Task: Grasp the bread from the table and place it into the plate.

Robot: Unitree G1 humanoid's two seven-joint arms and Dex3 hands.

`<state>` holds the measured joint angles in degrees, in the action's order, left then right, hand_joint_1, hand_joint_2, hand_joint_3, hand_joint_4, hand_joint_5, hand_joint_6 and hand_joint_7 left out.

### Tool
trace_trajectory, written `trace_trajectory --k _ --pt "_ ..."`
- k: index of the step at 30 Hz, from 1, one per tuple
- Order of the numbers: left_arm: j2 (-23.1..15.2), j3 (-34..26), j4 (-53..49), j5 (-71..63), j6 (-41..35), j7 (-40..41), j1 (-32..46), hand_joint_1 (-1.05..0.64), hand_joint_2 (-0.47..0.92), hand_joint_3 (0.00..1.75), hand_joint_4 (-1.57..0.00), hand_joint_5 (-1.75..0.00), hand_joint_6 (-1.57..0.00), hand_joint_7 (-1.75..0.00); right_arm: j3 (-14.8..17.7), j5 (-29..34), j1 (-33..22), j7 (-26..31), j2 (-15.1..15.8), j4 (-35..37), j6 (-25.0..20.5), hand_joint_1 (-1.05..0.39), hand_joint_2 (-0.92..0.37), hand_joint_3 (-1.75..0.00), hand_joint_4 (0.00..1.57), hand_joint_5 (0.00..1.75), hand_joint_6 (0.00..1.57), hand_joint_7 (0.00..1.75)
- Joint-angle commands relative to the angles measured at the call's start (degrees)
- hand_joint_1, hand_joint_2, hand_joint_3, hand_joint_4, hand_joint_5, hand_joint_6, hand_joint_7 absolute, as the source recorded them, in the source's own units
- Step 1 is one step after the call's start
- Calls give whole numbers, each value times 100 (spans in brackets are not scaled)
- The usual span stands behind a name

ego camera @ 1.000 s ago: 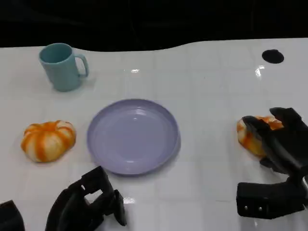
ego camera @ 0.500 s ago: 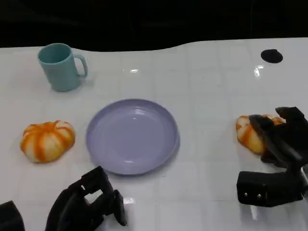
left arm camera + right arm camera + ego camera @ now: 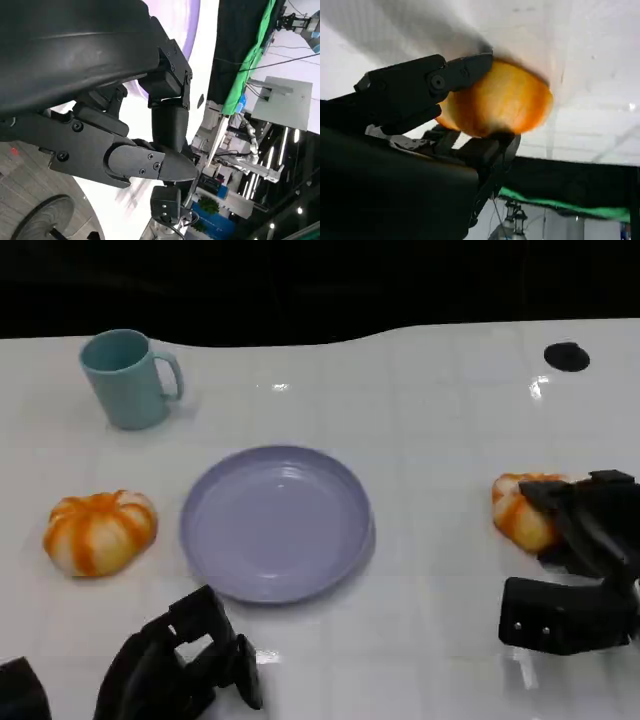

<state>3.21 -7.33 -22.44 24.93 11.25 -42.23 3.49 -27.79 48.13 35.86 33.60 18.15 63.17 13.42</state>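
Note:
An orange and white bread (image 3: pixel 517 508) lies on the white table at the right, and the same bread (image 3: pixel 505 100) shows close up in the right wrist view. My right hand (image 3: pixel 590 540) wraps it from the right, with fingers (image 3: pixel 420 85) pressed on opposite sides of it. A second bread (image 3: pixel 100 530) of the same kind lies at the left. The lilac plate (image 3: pixel 275 525) sits between them with nothing in it. My left hand (image 3: pixel 185 660) hovers near the table's front edge, fingers closed and holding nothing; in the left wrist view the left hand (image 3: pixel 125 150) lies beside the plate's rim (image 3: pixel 187 20).
A teal mug (image 3: pixel 125 378) stands at the back left. A small black round spot (image 3: pixel 567 356) marks the table at the back right. The table's far edge runs along a dark background. Bare white surface separates the plate from the right bread.
My right hand has sunk lower and shifted slightly right, its fingers drawing in around the right bread. The left hand, plate, mug and left bread have stayed put.

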Motion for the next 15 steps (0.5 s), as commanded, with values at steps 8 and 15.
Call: trace_trajectory --k 8,15 --pt "-87 -9 39 13 36 -13 75 -64 92 22 -78 -175 -65 -164 -249 -95 236 840 -147 603 282 -15 -92 -4 86 175 68 169" --pt "-84 -7 53 -5 40 24 84 -64 92 22 -78 -175 -65 -163 -286 -70 250 1515 -170 573 560 -12 -86 -3 94 175 85 146"
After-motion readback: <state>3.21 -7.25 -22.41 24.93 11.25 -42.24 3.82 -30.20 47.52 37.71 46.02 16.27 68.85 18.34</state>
